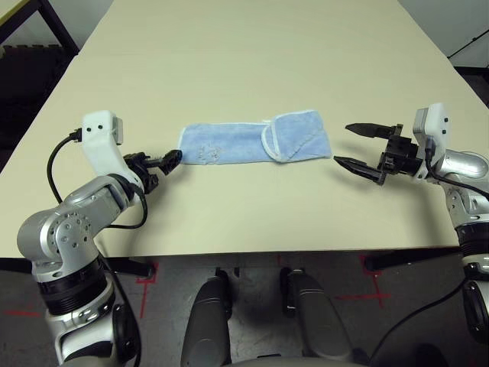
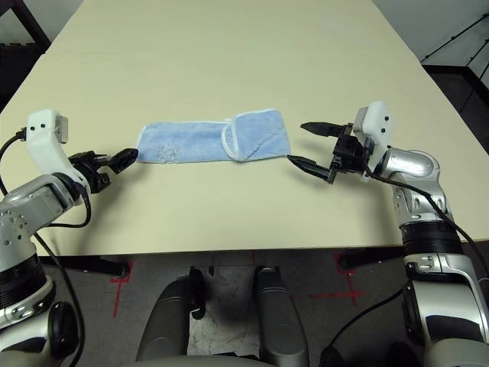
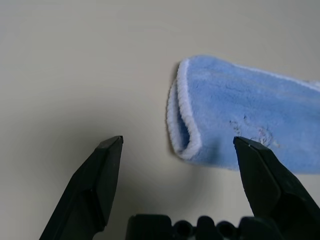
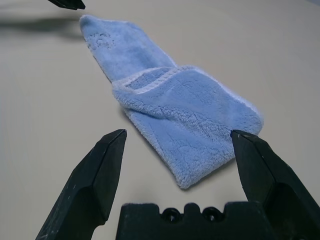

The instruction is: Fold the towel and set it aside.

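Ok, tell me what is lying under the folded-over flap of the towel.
Under the flap lies another layer of the same towel, resting on the table. Whatever sits between those layers is covered and cannot be seen.

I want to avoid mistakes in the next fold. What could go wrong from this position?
1. The towel is already a narrow strip with its right end folded over; a pinch by the right gripper might catch just the top flap and undo it.
2. The left gripper, open at the doubled left end, may take one layer only.
3. Uneven pulls could drag the towel across the smooth table.
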`<state>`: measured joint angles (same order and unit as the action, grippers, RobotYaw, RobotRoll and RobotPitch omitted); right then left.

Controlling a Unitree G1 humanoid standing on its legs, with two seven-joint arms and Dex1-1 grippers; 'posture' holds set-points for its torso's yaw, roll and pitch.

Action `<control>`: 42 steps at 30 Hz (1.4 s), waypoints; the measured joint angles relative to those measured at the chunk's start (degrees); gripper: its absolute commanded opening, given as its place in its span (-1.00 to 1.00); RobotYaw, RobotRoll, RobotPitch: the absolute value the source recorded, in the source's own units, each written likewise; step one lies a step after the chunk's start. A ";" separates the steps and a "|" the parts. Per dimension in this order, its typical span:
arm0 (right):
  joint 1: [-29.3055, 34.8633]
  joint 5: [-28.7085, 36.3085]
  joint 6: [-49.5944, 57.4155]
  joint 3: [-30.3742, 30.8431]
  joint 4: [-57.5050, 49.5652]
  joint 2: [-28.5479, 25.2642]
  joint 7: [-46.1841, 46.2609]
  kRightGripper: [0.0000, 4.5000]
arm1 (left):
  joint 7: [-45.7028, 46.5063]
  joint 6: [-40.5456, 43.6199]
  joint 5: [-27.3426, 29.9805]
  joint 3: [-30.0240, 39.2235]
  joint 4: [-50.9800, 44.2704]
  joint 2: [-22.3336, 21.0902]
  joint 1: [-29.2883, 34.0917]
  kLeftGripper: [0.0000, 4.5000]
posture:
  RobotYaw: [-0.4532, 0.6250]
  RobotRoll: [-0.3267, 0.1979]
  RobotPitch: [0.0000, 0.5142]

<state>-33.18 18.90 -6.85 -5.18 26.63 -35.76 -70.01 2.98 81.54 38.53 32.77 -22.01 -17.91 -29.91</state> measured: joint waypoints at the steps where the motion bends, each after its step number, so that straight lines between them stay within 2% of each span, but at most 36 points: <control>1: 0.00 0.03 0.00 0.00 0.16 0.01 -0.08 0.99 | 0.32 0.88 -0.14 0.51 0.23 0.69 -0.94 1.00 | -0.41 0.25 -0.20; 10: 0.32 4.87 7.05 -0.27 -3.81 0.39 -1.59 0.99 | 1.05 3.86 -1.66 1.89 1.58 3.89 -3.93 1.00 | -0.44 0.25 -0.20; 17: 0.57 5.26 7.78 -0.27 -4.44 0.37 -3.07 0.99 | 1.04 4.99 -2.95 2.48 2.73 5.12 -5.64 1.00 | -0.45 0.25 -0.18; 24: 0.36 4.88 7.38 -0.22 -4.01 0.30 -4.07 0.99 | 1.48 8.78 -4.81 6.79 3.51 10.58 -10.19 1.00 | -0.46 0.25 -0.17; 28: 0.02 4.37 6.53 -0.22 -3.27 0.00 -4.32 0.99 | 2.16 9.99 -5.38 8.75 4.44 12.32 -10.66 1.00 | -0.47 0.25 -0.17; 42: -0.04 4.00 5.72 -0.23 -2.05 -1.48 -4.36 0.99 | 2.24 10.01 -8.65 9.48 8.70 12.76 -13.55 1.00 | -0.52 0.25 -0.16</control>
<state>-33.22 22.89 -1.12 -5.41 24.58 -37.24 -74.37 5.21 91.55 29.89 42.26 -13.31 -5.15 -43.46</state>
